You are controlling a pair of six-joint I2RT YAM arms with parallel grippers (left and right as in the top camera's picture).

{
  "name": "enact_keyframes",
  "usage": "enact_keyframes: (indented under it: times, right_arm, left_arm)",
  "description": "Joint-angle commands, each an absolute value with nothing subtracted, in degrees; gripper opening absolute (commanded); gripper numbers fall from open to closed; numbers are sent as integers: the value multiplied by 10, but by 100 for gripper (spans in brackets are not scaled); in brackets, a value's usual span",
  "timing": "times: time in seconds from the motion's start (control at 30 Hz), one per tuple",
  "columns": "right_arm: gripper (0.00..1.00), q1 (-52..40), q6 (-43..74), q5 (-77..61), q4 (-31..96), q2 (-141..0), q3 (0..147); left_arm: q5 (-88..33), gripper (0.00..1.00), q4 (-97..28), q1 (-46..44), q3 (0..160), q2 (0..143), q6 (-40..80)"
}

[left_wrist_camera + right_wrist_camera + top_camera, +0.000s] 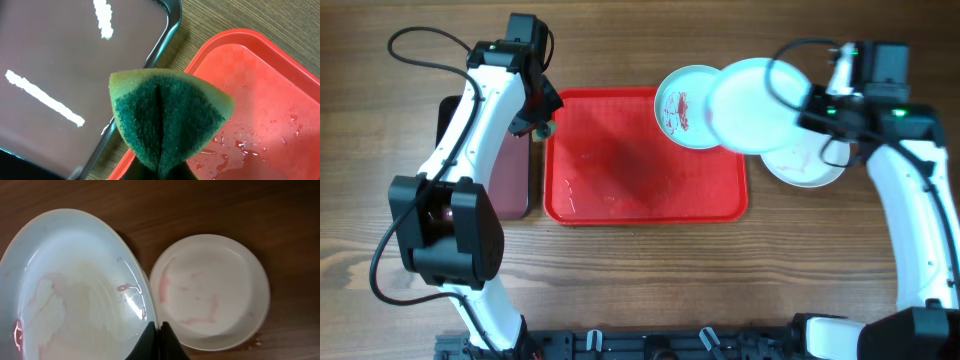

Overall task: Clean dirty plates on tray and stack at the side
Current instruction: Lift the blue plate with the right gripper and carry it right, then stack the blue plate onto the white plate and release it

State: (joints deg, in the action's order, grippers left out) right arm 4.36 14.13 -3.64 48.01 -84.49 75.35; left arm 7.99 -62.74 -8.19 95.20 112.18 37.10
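The red tray (640, 170) lies mid-table, wet with reddish drops (240, 145). A pale aqua plate (678, 108) with red smears rests over its far right corner. My right gripper (812, 106) is shut on the rim of a second pale aqua plate (752, 105), held in the air and partly over the first; faint pink streaks show on it (75, 290). Beyond its edge, a white plate (210, 290) with pink smears sits on the table (812, 168). My left gripper (162, 172) is shut on a folded green-and-yellow sponge (170, 115) above the tray's far left edge.
A dark maroon black-rimmed tray (512, 175) lies just left of the red tray; its surface (75, 65) reflects ceiling lights. Bare wooden table (650, 280) surrounds everything. The left arm reaches over the maroon tray, and the right arm stands along the right side.
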Motion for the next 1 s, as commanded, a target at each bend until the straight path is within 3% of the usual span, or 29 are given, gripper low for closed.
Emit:
enact_keyframes:
  times: [0.0,0.17,0.4,0.43,0.5,0.67,0.87,0.97]
  right_arm:
    - [4,119,152,-46,481,-868,732]
    - [4,166,198,50,453,-876,667]
    - [4,179,214,61,329,-914,577]
    - [9,179,215,61,322,-920,574]
    - [54,179,214,45,313,-931,573]
    - [58,172,163,-123,291,-929,589]
    - [57,66,175,-147,290,-908,640]
    - [67,2,240,-130,266,-910,643]
  left_arm:
    - [77,4,-627,-84,948,1123,362]
    - [77,4,-627,-84,948,1123,362]
    - [75,4,-627,-84,948,1123,362]
    - [75,4,-627,-84,948,1123,362]
    - [75,4,-627,-84,948,1123,362]
    - [75,4,-626,-84,948,1123,362]
    - [75,4,-626,-84,948,1123,362]
    - [75,4,-627,-84,948,1123,362]
